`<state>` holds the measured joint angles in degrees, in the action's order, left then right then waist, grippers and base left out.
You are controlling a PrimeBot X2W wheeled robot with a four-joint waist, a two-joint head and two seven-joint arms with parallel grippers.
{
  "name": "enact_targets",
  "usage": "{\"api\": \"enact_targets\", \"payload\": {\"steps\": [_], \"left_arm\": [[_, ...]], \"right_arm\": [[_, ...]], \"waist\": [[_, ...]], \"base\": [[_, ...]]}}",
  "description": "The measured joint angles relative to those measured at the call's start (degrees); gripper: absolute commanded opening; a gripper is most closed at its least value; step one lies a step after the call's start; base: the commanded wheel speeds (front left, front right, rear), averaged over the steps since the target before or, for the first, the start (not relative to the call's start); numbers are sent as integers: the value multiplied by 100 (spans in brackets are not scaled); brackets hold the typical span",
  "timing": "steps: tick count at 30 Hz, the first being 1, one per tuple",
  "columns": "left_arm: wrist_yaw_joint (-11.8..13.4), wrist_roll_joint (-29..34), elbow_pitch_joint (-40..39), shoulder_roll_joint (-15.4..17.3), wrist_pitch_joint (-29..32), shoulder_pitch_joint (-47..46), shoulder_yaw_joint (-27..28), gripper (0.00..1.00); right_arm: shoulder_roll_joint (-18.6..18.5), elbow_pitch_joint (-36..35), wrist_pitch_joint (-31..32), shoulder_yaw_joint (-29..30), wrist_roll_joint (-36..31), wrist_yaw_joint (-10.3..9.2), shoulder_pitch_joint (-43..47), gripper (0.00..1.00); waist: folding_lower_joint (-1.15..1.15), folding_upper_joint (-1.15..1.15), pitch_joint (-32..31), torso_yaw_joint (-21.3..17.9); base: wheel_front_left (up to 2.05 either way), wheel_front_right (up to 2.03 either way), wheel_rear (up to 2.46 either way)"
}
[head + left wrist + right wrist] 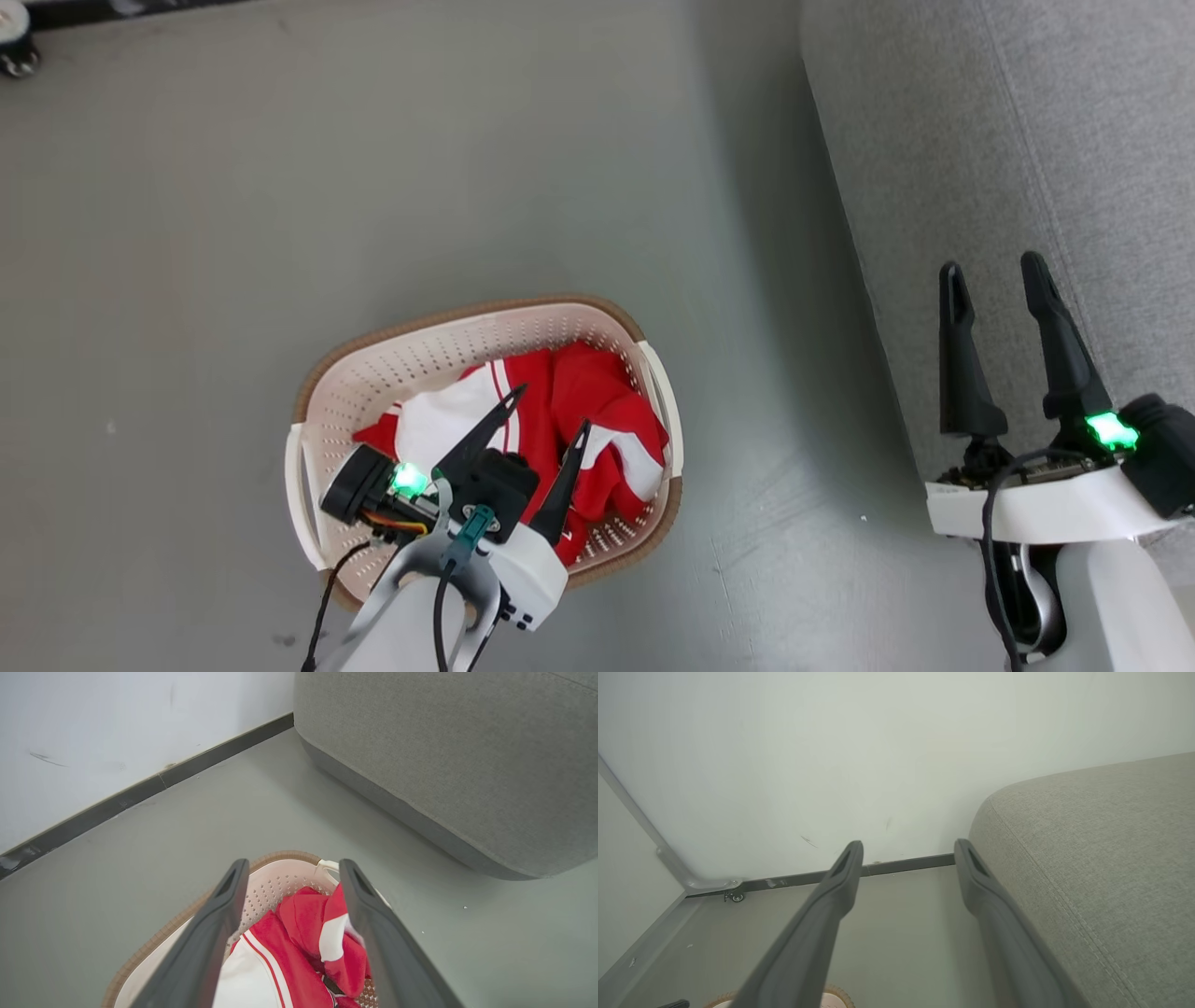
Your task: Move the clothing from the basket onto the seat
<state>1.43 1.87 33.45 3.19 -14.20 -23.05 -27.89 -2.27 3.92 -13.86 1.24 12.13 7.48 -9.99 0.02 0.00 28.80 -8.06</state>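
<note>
Left tool [555, 406] hangs right over the basket [373, 373], fingers spread wide with nothing between them: released and empty. Under it the clothing [597, 392] sits heaped inside the basket, the white-banded piece to the left and bunched red folds to the right. In the left wrist view the red mound lies between the two fingers and below their tips, apart from them as far as I can tell. So this reads as the reach for the first grab, and nothing is on the seat [1027, 140] yet.

To do it well: go straight down onto the highest red fold and sink the fingers deep enough to catch a thick bunch, not a single layer. Close firmly, then lift clear of the brown rim before swinging right, since soft fabric may drag the light basket along.

The seat stands to the right of the basket, across a strip of bare floor [373, 187]. Right tool [991, 266] is over the seat's left edge, fingers parted, holding nothing.
</note>
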Motion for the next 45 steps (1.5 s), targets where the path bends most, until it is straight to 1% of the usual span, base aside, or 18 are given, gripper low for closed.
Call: {"api": "enact_targets", "payload": {"steps": [7, 16, 21, 24, 35, 45], "left_arm": [[-7, 47, 74, -2, -1, -253, -58, 100], [-130, 196, 200, -3, -2, -494, -248, 100], [-146, 245, 344, -3, -2, -612, -339, 100], [-202, 268, 400, -1, -2, -710, -393, 100], [-238, 341, 721, -2, -3, -999, -446, 100], [-269, 343, 911, -2, -44, -1252, -479, 100]], "right_arm": [[-7, -22, -10, -149, 15, 0, -391, 100], [-22, -16, -35, -244, 47, 0, -919, 100], [-26, 5, -43, -290, 53, 0, -1143, 100], [-27, 35, -43, -307, 55, 0, -1244, 100], [-33, 134, -44, -330, 160, 0, -1538, 100], [-44, 121, -58, -325, 177, 0, -2083, 100]], "waist": [[0, 0, 407, -108], [0, 0, 858, -204], [0, 0, 1073, -248], [-1, 0, 1192, -273], [-1, 0, 1537, -368], [-1, 0, 1813, -481]], "base": [[0, 0, 0], [0, 0, 0], [0, 0, 0], [0, 0, 0], [0, 0, 0], [0, 0, 0]]}}
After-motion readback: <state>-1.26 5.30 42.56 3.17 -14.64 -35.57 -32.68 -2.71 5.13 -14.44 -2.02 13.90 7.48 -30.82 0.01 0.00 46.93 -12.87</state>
